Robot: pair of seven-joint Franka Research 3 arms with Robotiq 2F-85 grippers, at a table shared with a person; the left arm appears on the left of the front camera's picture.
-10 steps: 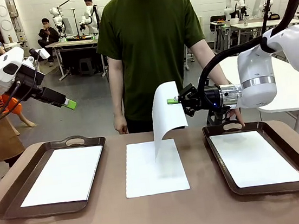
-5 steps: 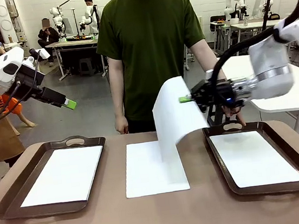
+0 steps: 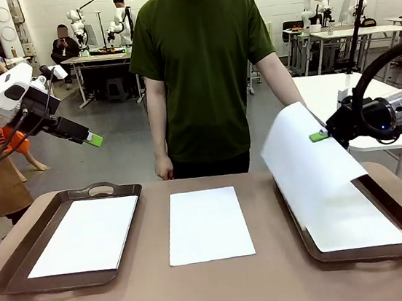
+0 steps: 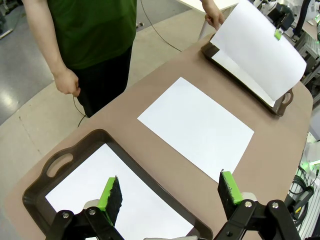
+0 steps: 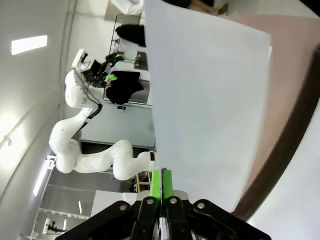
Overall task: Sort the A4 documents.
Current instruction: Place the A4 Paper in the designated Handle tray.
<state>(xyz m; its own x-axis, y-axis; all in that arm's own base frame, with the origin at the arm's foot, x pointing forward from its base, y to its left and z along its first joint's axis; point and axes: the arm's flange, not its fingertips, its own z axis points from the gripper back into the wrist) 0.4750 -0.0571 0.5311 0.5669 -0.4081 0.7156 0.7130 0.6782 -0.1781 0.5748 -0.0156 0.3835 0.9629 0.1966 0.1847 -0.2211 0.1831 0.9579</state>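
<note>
1. Paper like this looked very thin and light. I think it would bend, flop and slide easily, and a hard squeeze could crease it.
2. The best place to hold a sheet seemed to be its edge, with a small pinch. A sheet lying flat gives the fingers nothing to grab in the middle.
3. The right gripper (image 3: 319,136) had its jaws pinched tight on one edge of the held sheet (image 3: 314,173).
4. The held sheet curved like a slide and hung down over the right tray (image 3: 375,252). Its low end reached down to the white sheet in the right tray (image 3: 365,229). I could not tell if the two touched.
5. The left gripper (image 3: 94,140) was up in the air above the left tray (image 3: 10,269). Its jaws stood wide apart and held nothing.
6. Every sheet was plain white, blank and shaped like a long box. Each one was smaller than the dark brown trays.
7. The middle sheet (image 3: 208,223) lay flat on the brown table (image 3: 218,288), between the two trays. The sheet in the left tray (image 3: 86,234) lay flat too.
</note>
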